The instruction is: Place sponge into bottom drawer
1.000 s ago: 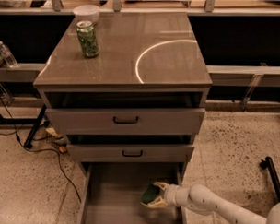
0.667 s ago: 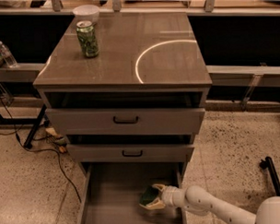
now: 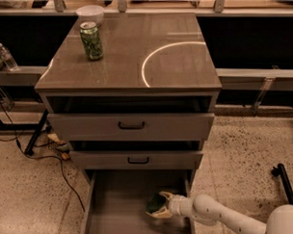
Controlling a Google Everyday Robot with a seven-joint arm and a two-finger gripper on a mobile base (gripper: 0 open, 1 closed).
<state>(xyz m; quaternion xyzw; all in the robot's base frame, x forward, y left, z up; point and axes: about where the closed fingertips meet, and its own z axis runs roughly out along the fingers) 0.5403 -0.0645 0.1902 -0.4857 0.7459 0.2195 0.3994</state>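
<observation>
The bottom drawer [image 3: 116,216] is pulled out at the foot of the cabinet, a wide shallow grey tray. My gripper [image 3: 158,205] reaches into it from the lower right on a white arm [image 3: 222,217]. It is opening around the sponge [image 3: 155,203], whose dark green face shows between the pale fingers. The sponge sits low over the drawer floor at its right side, close to the right wall. I cannot tell if it touches the floor.
Two upper grey-fronted drawers [image 3: 131,125] with black handles stand slightly open above. On the cabinet top [image 3: 149,56] stand a green drink can [image 3: 92,41] and a white bowl [image 3: 90,14]. Cables [image 3: 46,151] lie on the speckled floor at left.
The gripper with the sponge has shifted slightly left and lower inside the bottom drawer. Nothing else has moved.
</observation>
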